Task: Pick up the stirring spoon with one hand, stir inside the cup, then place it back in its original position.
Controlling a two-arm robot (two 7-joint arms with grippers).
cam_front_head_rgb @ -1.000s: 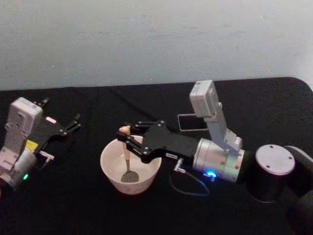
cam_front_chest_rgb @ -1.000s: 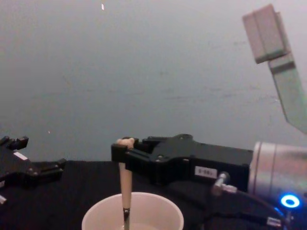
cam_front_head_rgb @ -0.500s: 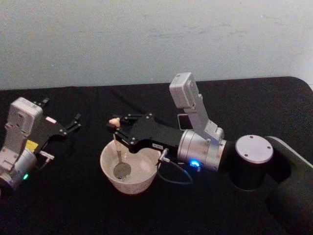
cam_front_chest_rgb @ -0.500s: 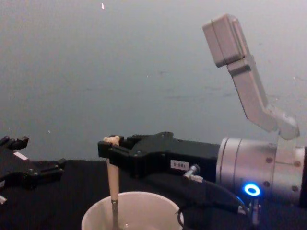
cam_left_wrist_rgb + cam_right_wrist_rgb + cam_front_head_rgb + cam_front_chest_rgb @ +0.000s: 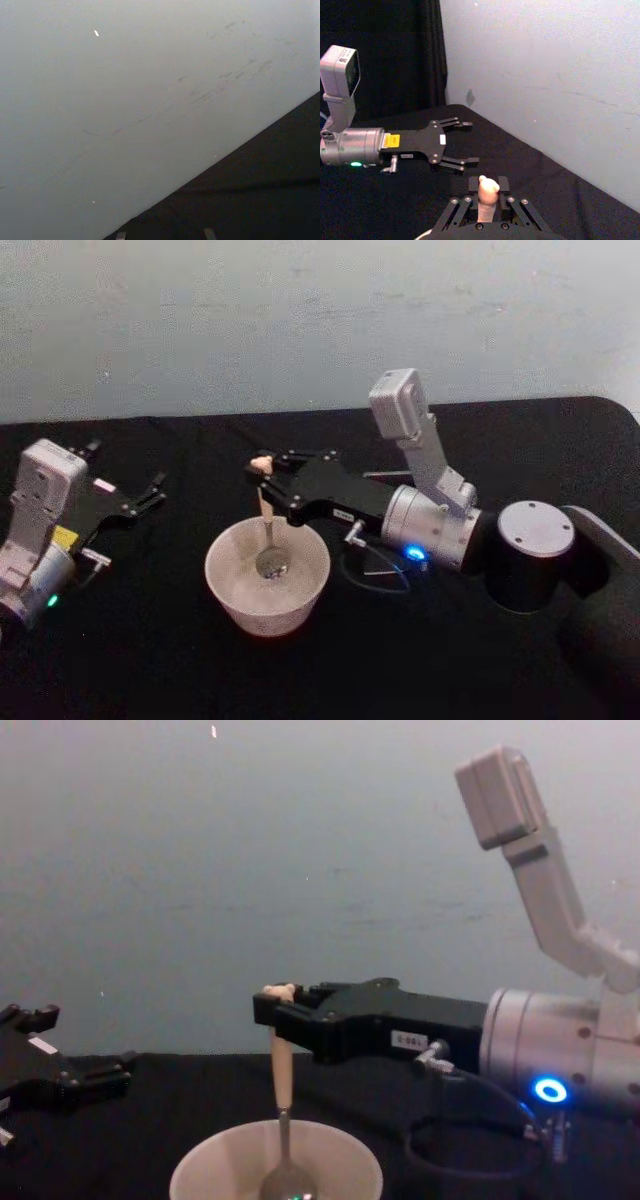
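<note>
Head view: the right gripper (image 5: 264,471) pinches the top of the stirring spoon (image 5: 268,533), whose steel bowl sits down inside the cup (image 5: 262,616). The left gripper (image 5: 148,492) sits well apart to the left, fingers spread.

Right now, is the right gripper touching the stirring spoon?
Touching. In the chest view the right gripper has its jaws closed on the handle of the stirring spoon, upright in the cup. The left gripper is parked, open.

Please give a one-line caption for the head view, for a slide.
The right gripper holds the stirring spoon upright, bowl inside the cup; the left gripper rests open to the side.
</note>
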